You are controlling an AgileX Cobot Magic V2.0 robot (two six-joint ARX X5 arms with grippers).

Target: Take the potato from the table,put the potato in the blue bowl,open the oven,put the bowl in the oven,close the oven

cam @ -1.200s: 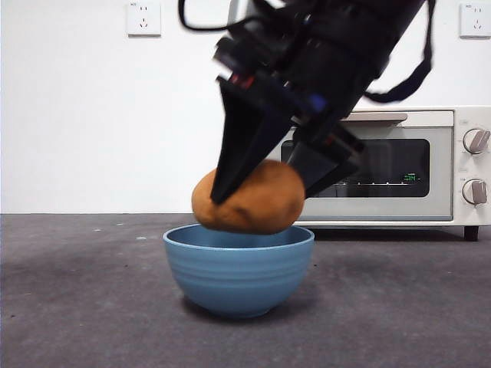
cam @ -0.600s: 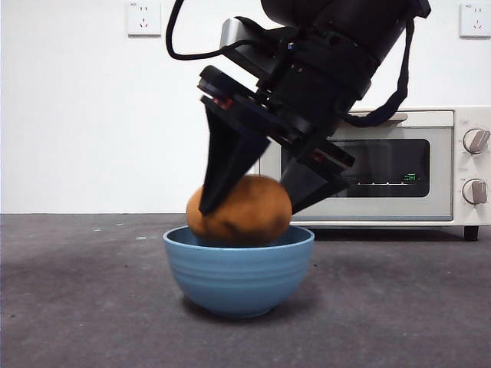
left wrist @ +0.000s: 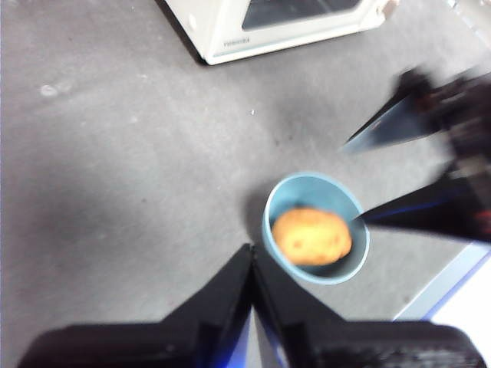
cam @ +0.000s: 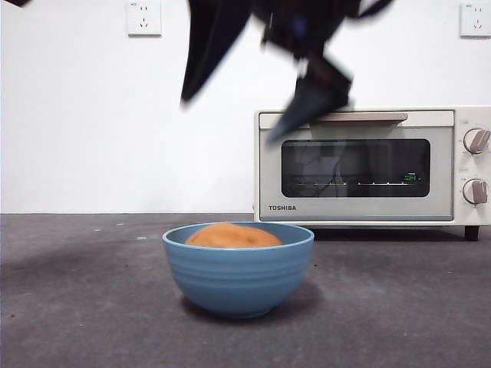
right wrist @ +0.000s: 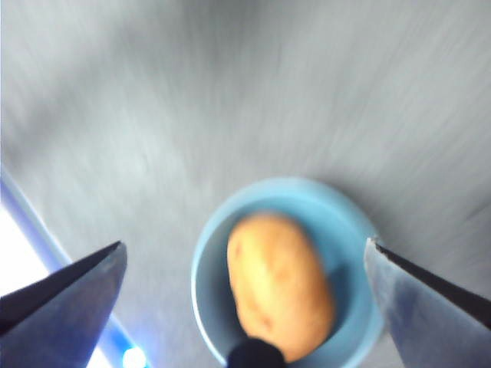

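The orange-brown potato (cam: 233, 234) lies inside the blue bowl (cam: 238, 270) on the dark grey table (cam: 77, 307). My right gripper (cam: 230, 119) hangs open well above the bowl, blurred, holding nothing; its wrist view looks straight down on the potato (right wrist: 279, 287) in the bowl (right wrist: 212, 253). The cream-white oven (cam: 368, 165) stands behind at the right, door shut. My left gripper (left wrist: 252, 255) is shut and empty, held high beside the bowl (left wrist: 315, 228) with the potato (left wrist: 312, 235) visible in it.
A white wall with two sockets (cam: 143, 17) rises behind the table. The oven's two knobs (cam: 476, 140) sit on its right side. A pale table edge (left wrist: 441, 287) shows near the bowl in the left wrist view.
The right gripper has let go of the potato, which now rests in the bowl. That gripper has opened and risen well above the bowl.
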